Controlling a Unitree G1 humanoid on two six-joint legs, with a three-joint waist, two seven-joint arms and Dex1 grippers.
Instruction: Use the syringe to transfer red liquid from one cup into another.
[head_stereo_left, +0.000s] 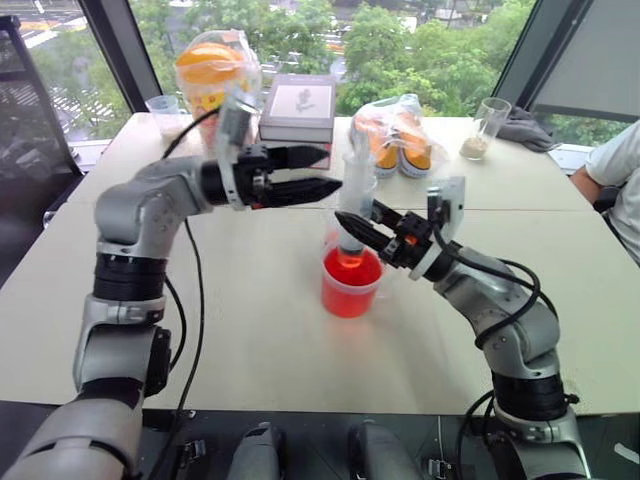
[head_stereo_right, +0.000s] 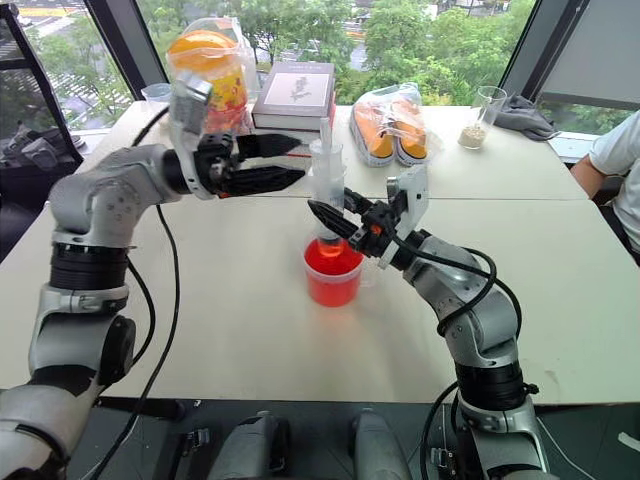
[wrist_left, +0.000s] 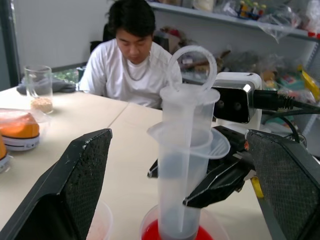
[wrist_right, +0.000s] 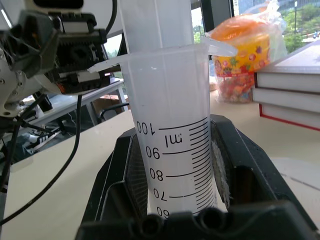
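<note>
Black fingers of the right gripper (head_stereo_left: 352, 226) are clamped on the barrel of the syringe (head_stereo_left: 354, 200), which stands upright with its lower end in the red cup (head_stereo_left: 351, 282). In the right wrist view the fingers (wrist_right: 240, 165) press both sides of the barrel, whose black scale reads 100, 90, 80, 70 and part of 60, with "ml" beside the 100; the gripper body cuts off the marks below that. The syringe tip is hard to make out: it is sunk in the red liquid (head_stereo_right: 333, 256), and only an orange-red glow shows there. The plunger's ring (wrist_left: 192, 64) rises above the barrel's flange.

The left gripper (head_stereo_left: 322, 172) is spread wide and holds nothing. It sits to the left of the syringe's top, level with it and clear of it, pointing toward it. In the left wrist view its 2 fingers (wrist_left: 82, 170) flank the syringe without touching.

The cup stands on the table (head_stereo_left: 250, 330), directly under the right gripper. A second clear cup (wrist_left: 102, 225) is partly cut off in the left wrist view, just beside the red one.

Behind stand a stack of books (head_stereo_left: 298, 108), a bagged orange-lidded jar (head_stereo_left: 212, 75), bagged shoes (head_stereo_left: 400, 140), a glass of tan grains (head_stereo_left: 487, 128) and a small clear cup (head_stereo_left: 163, 110). No writing on them is readable. A person (wrist_left: 132, 60) in a white shirt sits at the table's far right edge.
</note>
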